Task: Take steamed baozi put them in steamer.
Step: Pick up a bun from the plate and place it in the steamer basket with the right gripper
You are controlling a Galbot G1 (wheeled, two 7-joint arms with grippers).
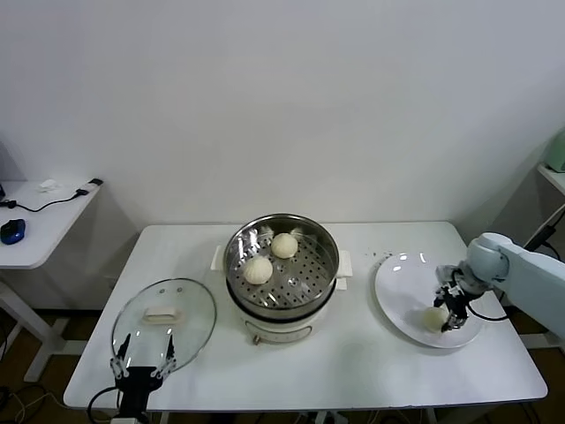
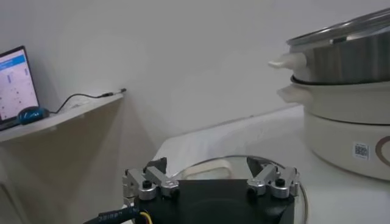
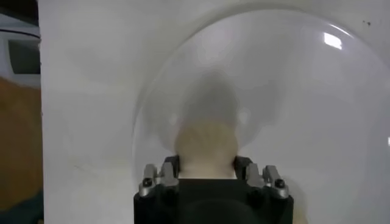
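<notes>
Right claw [image 1: 452, 311] closing around a baozi [image 1: 435, 317] on the plate [image 1: 402, 284] beside the steamer [image 1: 282, 265]; left claw [image 1: 141, 360] parted, by the lid [image 1: 164, 319].

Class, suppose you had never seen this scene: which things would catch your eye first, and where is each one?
The shiny steel steamer stands mid-table with two baozi on its perforated tray. On the robot's right, the right gripper reaches down around a third baozi on the white plate. On the left lies the round glass lid, with the left gripper open at the table's near edge.
</notes>
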